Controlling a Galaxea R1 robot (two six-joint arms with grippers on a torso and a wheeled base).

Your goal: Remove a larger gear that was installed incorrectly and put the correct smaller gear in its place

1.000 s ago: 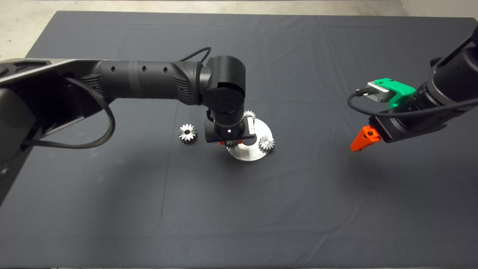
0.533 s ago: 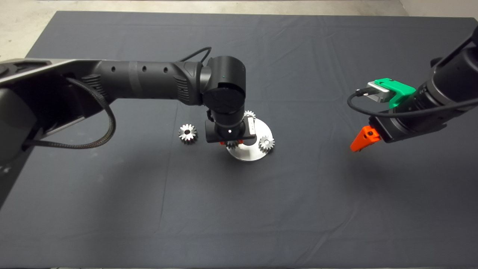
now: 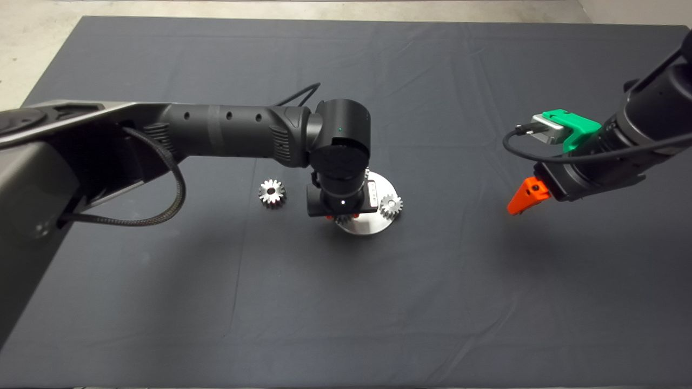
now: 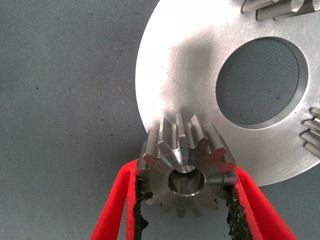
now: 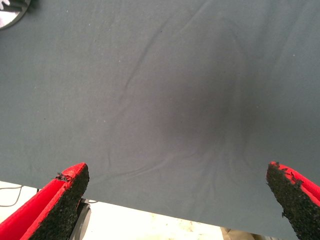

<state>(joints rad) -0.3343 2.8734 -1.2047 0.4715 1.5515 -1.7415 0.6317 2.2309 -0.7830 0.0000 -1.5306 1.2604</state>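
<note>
My left gripper (image 3: 342, 217) hangs over the near-left rim of a round steel plate (image 3: 373, 224) with a wide centre hole. In the left wrist view it (image 4: 185, 171) is shut on a smaller gear (image 4: 184, 150), held just above the plate (image 4: 190, 60) at its rim. The larger gear (image 3: 271, 193), bold-toothed with a dark centre hole, lies on the mat left of the plate. A second smaller gear (image 3: 390, 206) sits on the plate's right side and also shows in the left wrist view (image 4: 312, 136). A third (image 4: 272, 6) shows at the plate's far edge.
My right gripper (image 3: 523, 199) waits open above the mat at the right, well away from the plate; the right wrist view (image 5: 176, 172) shows mostly bare dark mat between its fingers. The mat's front edge and pale floor lie beyond.
My left arm has moved a little to the right and towards the front with the smaller gear in its grip. The plate seems shifted slightly right. The larger gear has not moved.
</note>
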